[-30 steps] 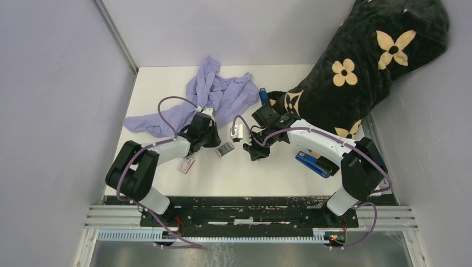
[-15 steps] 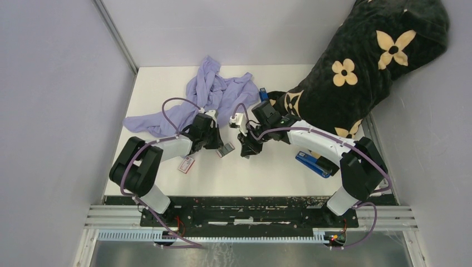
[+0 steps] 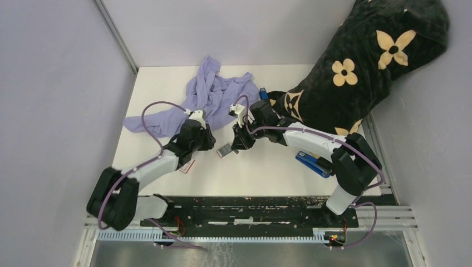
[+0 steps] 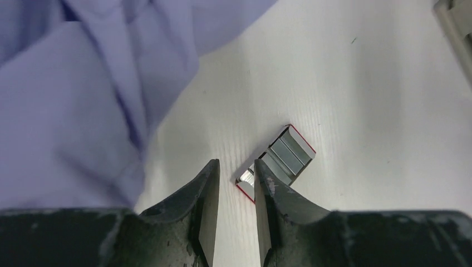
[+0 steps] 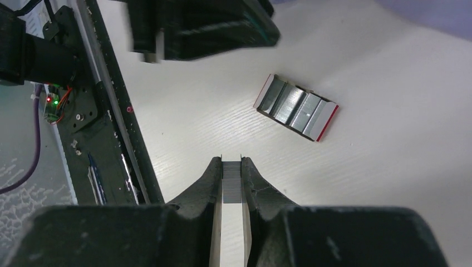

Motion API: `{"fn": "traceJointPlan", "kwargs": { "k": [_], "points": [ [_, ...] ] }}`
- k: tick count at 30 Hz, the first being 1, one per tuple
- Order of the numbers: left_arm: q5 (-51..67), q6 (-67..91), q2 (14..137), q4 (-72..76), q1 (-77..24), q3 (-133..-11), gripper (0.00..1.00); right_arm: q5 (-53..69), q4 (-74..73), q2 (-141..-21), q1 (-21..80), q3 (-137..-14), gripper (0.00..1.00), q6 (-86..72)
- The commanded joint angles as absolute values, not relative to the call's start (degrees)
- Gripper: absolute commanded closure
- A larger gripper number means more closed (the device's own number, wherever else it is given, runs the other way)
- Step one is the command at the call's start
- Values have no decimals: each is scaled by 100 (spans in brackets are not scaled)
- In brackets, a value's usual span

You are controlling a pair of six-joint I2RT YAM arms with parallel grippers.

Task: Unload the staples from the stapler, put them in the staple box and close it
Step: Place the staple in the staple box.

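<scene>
Right end effector (image 5: 231, 161): fingers pressed tight on a ribbed staple strip (image 5: 232, 183), which stands on edge between the pads; the strip's far end sits level with the fingertips. It is held above the white table (image 3: 261, 172), clear of the surface as far as the wrist view shows. Just beyond it, apart from the fingers, a small cardboard tray (image 5: 266, 92) with red edging lies flat and askew, and tray staples (image 5: 295, 107), silver blocks laid side by side, fill it. Left end effector (image 4: 236, 169): fingers a narrow gap apart, nothing gripped. Its tips hang just short of the tray's near end, and the right-hand finger covers one corner of the tray in the wrist view; contact cannot be told. In the overhead view the two end effectors face each other over the middle of the table with the tray between them. Blue stapler (image 3: 313, 163) rests on the table well to the right, beside the right forearm and apart from both end effectors. Crumpled lilac cloth (image 3: 211, 92) sits at the far left of the table, just behind the left wrist. Black bag with cream flowers (image 3: 362, 61) fills the far right corner. Red-and-white box (image 3: 186, 166) lies by the left forearm, partly covered.
</scene>
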State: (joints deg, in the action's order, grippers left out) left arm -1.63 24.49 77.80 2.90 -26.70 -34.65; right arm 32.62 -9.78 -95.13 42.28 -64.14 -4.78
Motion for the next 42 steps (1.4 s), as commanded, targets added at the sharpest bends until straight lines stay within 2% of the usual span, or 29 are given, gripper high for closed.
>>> {"fn": "traceJointPlan", "kwargs": {
  "k": [1, 7, 15, 29, 42],
  "points": [
    [-1095, 2567, 6173, 894, -2641, -2728, 63, 2936, -355, -9821, 4325, -6611, 86, -1129],
    [-1361, 2657, 4158, 1342, -2645, -1365, 57, 2556, -372, -10500, 4642, -7169, 86, -1279],
    [-1634, 2883, 3072, 1448, -2644, -528, 57, 1857, -661, -11173, 4882, -7924, 86, -1506],
    [-1566, 2878, 3166, 1674, -2645, -409, 57, 796, -836, -11396, 5095, -8050, 84, -1749],
    [-1534, 2856, 3112, 1705, -2644, -378, 57, 648, -827, -11548, 5201, -8125, 84, -1696]
  ]
}}
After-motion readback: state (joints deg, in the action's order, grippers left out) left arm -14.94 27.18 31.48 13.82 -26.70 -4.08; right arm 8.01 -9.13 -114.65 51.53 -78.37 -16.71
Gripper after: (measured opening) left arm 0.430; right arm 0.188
